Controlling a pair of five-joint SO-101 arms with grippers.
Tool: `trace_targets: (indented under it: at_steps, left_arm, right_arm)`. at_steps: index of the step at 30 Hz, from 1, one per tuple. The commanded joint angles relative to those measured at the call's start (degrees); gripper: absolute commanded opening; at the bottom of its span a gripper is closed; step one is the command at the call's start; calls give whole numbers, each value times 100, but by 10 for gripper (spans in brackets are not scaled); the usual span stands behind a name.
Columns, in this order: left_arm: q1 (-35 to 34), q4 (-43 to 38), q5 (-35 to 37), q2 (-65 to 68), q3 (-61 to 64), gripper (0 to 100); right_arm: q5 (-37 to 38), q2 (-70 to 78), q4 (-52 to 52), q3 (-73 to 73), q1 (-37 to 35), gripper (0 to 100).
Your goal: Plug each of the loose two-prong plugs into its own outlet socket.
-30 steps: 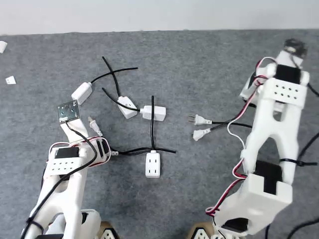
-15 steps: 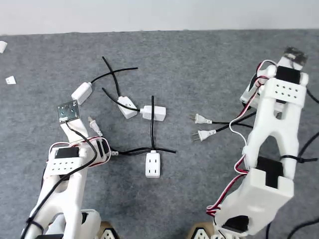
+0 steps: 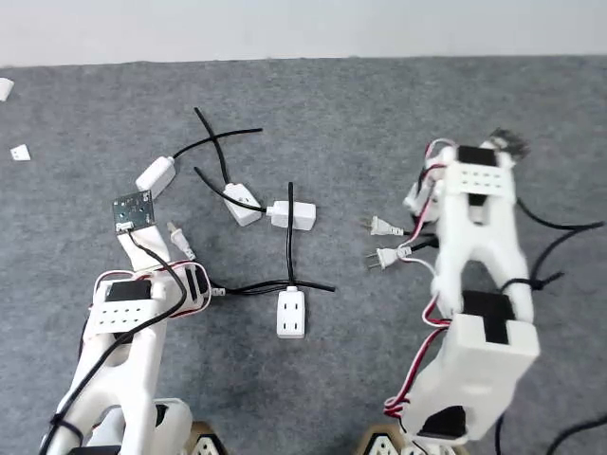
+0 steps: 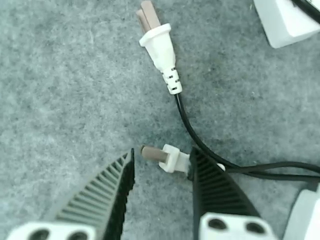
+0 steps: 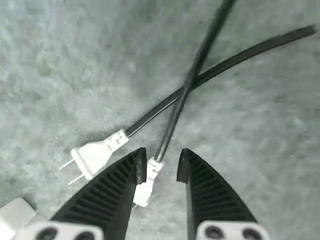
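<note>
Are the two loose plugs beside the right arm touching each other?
Apart. The high view shows a strip of grey mat between the farther plug and the nearer plug.

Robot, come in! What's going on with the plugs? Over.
Left gripper open, plug between jaws. Right gripper open over second plug; cords cross beside it.

Soft, even light over my workspace.
From above I see the grey mat point(image 3: 332, 104) lit evenly, arms point(image 3: 474, 284) and cords point(image 3: 290, 246) throwing only faint, short shadows; the white plug point(image 4: 161, 45) keeps its ribbed detail.
</note>
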Motion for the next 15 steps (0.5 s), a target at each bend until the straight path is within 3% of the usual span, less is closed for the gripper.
trace_targets:
  at_steps: [1,15]
  left_arm:
    - [26,-53,-62,-88,-84,163]
    - [26,-70,-62,-88,-84,163]
  right_arm:
    - [141,-101,-295,44,-163,123]
    - [132,-321,119,290,-312,157]
